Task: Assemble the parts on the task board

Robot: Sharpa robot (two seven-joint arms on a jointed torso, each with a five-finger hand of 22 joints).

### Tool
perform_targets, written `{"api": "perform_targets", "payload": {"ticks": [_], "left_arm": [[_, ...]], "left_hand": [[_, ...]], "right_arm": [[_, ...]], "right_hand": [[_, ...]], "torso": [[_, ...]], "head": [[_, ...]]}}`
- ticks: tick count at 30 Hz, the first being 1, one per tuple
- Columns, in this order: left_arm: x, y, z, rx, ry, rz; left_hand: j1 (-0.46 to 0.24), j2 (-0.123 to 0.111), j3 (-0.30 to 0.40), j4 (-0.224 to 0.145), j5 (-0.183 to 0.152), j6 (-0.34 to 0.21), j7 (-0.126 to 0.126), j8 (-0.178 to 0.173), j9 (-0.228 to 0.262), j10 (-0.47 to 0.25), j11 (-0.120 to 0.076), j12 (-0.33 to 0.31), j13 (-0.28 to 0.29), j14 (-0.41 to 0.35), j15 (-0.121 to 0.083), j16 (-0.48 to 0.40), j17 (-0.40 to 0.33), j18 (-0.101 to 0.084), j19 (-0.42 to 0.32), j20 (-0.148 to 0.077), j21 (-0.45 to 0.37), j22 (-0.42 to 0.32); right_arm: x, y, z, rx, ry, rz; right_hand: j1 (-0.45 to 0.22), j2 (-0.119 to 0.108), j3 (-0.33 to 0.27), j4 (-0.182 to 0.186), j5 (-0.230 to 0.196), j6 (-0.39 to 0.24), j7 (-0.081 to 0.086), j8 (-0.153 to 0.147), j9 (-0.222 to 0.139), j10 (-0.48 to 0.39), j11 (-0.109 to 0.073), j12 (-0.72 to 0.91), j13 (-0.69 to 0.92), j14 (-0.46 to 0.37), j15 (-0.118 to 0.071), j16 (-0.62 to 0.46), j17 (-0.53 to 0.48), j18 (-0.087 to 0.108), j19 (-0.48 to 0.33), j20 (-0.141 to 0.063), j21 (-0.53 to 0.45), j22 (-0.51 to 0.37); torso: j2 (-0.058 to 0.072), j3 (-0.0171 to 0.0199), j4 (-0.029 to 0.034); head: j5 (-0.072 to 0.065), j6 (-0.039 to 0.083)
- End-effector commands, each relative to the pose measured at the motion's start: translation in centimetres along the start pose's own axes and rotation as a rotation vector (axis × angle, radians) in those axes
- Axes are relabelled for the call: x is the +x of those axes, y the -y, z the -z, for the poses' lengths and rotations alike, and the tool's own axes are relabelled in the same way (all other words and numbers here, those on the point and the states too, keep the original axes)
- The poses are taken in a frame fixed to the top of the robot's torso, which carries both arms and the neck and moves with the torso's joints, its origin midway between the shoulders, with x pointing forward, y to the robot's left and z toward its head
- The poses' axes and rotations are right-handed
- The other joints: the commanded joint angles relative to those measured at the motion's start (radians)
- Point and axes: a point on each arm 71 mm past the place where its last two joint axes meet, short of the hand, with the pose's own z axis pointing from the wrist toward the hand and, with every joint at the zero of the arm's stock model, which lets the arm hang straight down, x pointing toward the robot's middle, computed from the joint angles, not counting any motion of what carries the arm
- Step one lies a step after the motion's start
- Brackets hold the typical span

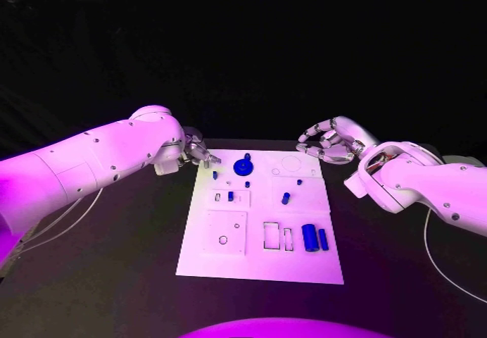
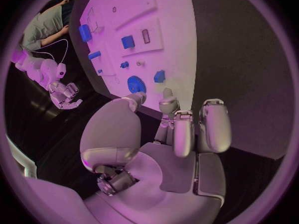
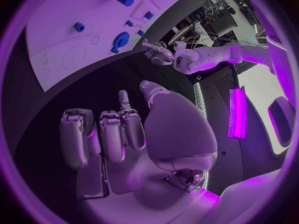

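The white task board (image 1: 305,264) lies in the middle of the black table. A blue gear (image 1: 243,167) sits near its far edge, and small blue parts (image 1: 230,196) are scattered across its middle. Two blue cylinders (image 1: 316,238) lie side by side at its right. My left hand (image 1: 195,153) hovers at the board's far left corner, fingers loosely bent and apart, holding nothing; a small blue piece (image 2: 159,76) and the gear (image 2: 136,83) lie just beyond its fingertips (image 2: 167,93). My right hand (image 1: 326,143) hangs off the far right corner, loosely curled and empty (image 3: 124,134).
Empty slots and outlines mark the board: a ring outline (image 1: 292,165) far right, rectangular recesses (image 1: 272,235) near the cylinders, a square plate (image 1: 224,232) at the near left. Black table (image 1: 122,267) surrounds the board on both sides.
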Motion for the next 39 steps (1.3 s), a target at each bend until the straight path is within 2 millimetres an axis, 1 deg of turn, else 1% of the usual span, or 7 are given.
{"api": "perform_targets", "payload": {"ticks": [1,3,6,15,23,34,39], "left_arm": [[0.62,0.25,-0.43,0.010,-0.046,-0.045],[0.79,0.29,-0.59,0.010,-0.051,-0.043],[0.95,0.34,-0.74,0.010,-0.056,-0.042],[1.18,0.44,-0.92,0.011,-0.073,-0.039],[1.33,0.54,-1.00,0.016,-0.083,-0.034],[1.37,0.77,-1.04,0.029,-0.079,-0.017],[1.42,0.81,-1.03,0.032,-0.085,-0.014]], "left_hand": [[0.010,-0.002,-0.008,0.000,-0.001,0.000,0.007,-0.004,-0.002,-0.008,0.001,-0.008,-0.003,0.102,0.006,0.000,0.252,0.002,0.000,0.003,-0.004,0.001],[0.011,-0.001,-0.008,0.000,-0.001,0.000,0.008,-0.005,-0.003,-0.009,0.001,-0.008,-0.003,0.103,0.006,0.001,0.254,0.002,0.000,0.003,-0.004,0.002],[0.012,-0.001,-0.009,0.000,0.000,0.000,0.008,-0.006,-0.004,-0.009,0.002,-0.008,-0.004,0.103,0.007,0.002,0.256,0.002,0.000,0.003,-0.003,0.003],[0.027,0.005,-0.008,-0.002,0.001,0.004,0.010,-0.011,-0.011,-0.011,0.003,-0.007,-0.003,0.104,0.009,0.003,0.258,0.002,0.000,0.005,-0.003,0.005],[0.059,0.014,-0.006,-0.003,0.003,0.015,0.010,-0.015,-0.020,-0.012,0.004,-0.004,-0.002,0.104,0.009,0.004,0.259,0.002,-0.001,0.008,-0.002,0.006],[0.113,0.027,0.004,-0.008,0.005,0.034,0.005,-0.011,-0.027,-0.012,0.000,0.000,-0.003,0.104,0.007,0.004,0.260,0.002,-0.001,0.009,-0.002,0.007],[0.128,0.026,0.004,-0.008,0.003,0.039,0.003,-0.006,-0.026,-0.012,-0.002,0.001,-0.002,0.105,0.006,0.005,0.262,0.002,-0.001,0.009,-0.001,0.008]], "right_arm": [[0.18,-0.18,-0.03,-0.010,-0.007,0.001],[0.19,-0.19,-0.04,-0.011,-0.007,0.001],[0.18,-0.18,-0.02,-0.010,-0.007,0.001],[0.22,-0.19,-0.07,-0.010,-0.007,0.001],[0.27,-0.19,-0.10,-0.011,-0.008,0.000],[0.34,-0.20,-0.13,-0.010,-0.010,0.000],[0.35,-0.20,-0.13,-0.010,-0.010,0.000]], "right_hand": [[-0.009,0.002,0.001,0.005,0.001,0.004,0.000,0.004,0.000,-0.001,-0.003,-0.004,0.138,0.086,-0.004,-0.003,0.182,-0.002,0.045,-0.008,-0.006,0.182],[-0.009,0.002,0.001,0.005,0.001,0.004,0.000,0.004,0.000,-0.001,-0.003,-0.004,0.138,0.086,-0.004,-0.003,0.182,-0.002,0.045,-0.008,-0.006,0.182],[-0.009,0.002,0.001,0.005,0.001,0.004,0.000,0.004,0.000,-0.001,-0.003,-0.004,0.138,0.086,-0.004,-0.003,0.182,-0.002,0.045,-0.008,-0.006,0.182],[-0.009,0.002,0.001,0.005,0.001,0.004,0.000,0.004,0.000,-0.001,-0.003,-0.004,0.138,0.086,-0.004,-0.003,0.182,-0.002,0.045,-0.008,-0.006,0.182],[-0.009,0.003,0.002,0.004,0.002,0.004,0.000,0.004,0.000,0.000,-0.003,-0.004,0.138,0.086,-0.005,-0.003,0.182,-0.002,0.045,-0.008,-0.007,0.182],[-0.009,0.003,0.002,0.004,0.002,0.004,0.000,0.004,0.000,0.000,-0.003,-0.004,0.138,0.086,-0.005,-0.003,0.182,-0.002,0.045,-0.008,-0.007,0.182],[-0.009,0.003,0.002,0.004,0.002,0.004,0.000,0.004,0.000,0.000,-0.003,-0.004,0.138,0.086,-0.005,-0.003,0.182,-0.002,0.045,-0.008,-0.007,0.182]], "torso": [[-0.001,0.0013,-0.0014],[-0.001,0.0016,-0.0020],[-0.001,0.0007,-0.0010],[-0.002,0.0011,0.0023],[-0.002,0.0000,0.0004],[-0.003,0.0002,0.0014],[-0.002,0.0003,0.0011]], "head": [[0.000,-0.005],[-0.001,-0.005],[-0.001,-0.004],[-0.001,-0.007],[0.003,-0.008],[0.001,-0.010],[-0.001,-0.012]]}}
